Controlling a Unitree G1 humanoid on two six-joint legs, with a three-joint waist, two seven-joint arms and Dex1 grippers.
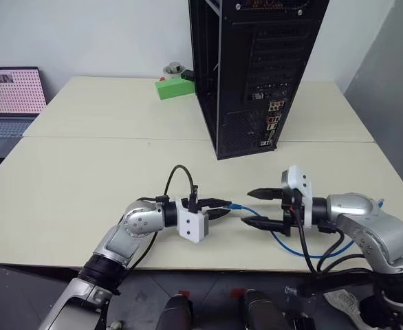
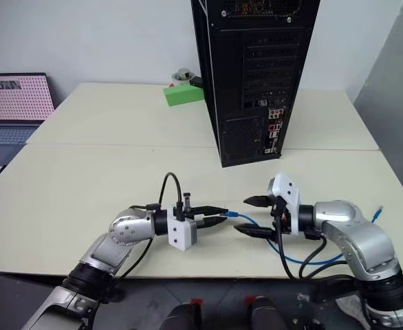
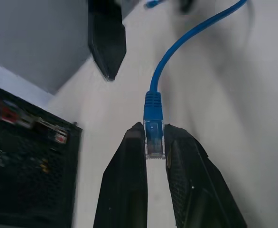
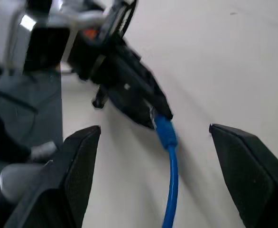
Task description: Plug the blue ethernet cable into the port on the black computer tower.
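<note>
Blue cable [image 3: 186, 40] is picked up but not plugged in: the left claw [image 1: 221, 208] pinches its clear plug [image 3: 153, 140] low over the counter [image 1: 84, 179], well short of the black tower [image 1: 256, 69], whose port [image 1: 271, 118] stays empty. The right claw [image 1: 258, 207] faces it, spread wide, holding nothing. The carry and insertion remain. The left wrist view shows the pinch itself; the eye views show part of the tower's rear panel.
</note>
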